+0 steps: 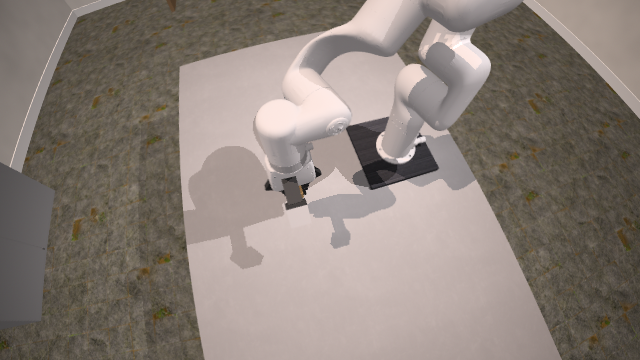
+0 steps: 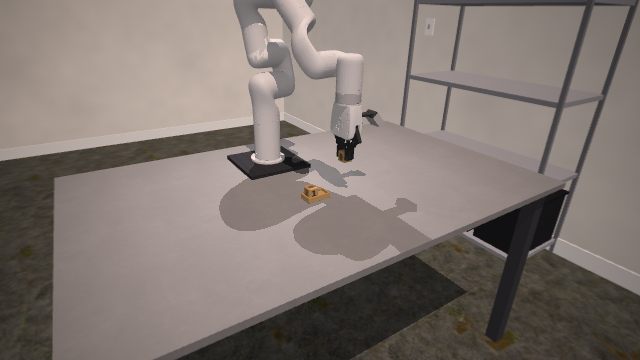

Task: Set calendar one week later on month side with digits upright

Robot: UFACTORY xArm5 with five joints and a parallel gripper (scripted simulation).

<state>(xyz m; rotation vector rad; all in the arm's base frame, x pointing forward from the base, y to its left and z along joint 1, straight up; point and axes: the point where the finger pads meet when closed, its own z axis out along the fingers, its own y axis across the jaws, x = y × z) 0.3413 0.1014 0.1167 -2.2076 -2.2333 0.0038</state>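
Note:
In the exterior view, the small wooden tray (image 2: pixel 315 197) lies flat on the table with one wooden cube (image 2: pixel 310 190) standing in its left half; a dark digit shows on that cube's near face. My gripper (image 2: pixel 345 155) hangs above the table, behind and to the right of the tray, and is shut on the second wooden cube (image 2: pixel 342 156), held clear of the table. In the top view the gripper (image 1: pixel 295 194) points down under the wrist, and only an orange sliver of the held cube (image 1: pixel 300 190) shows. The arm hides the tray in that view.
The arm's black base plate (image 2: pixel 268 164) sits behind the tray. A metal shelf rack (image 2: pixel 505 90) stands past the table's right edge, with a dark bin (image 2: pixel 520 225) below it. A grey cabinet (image 1: pixel 22 250) stands off the table's left side.

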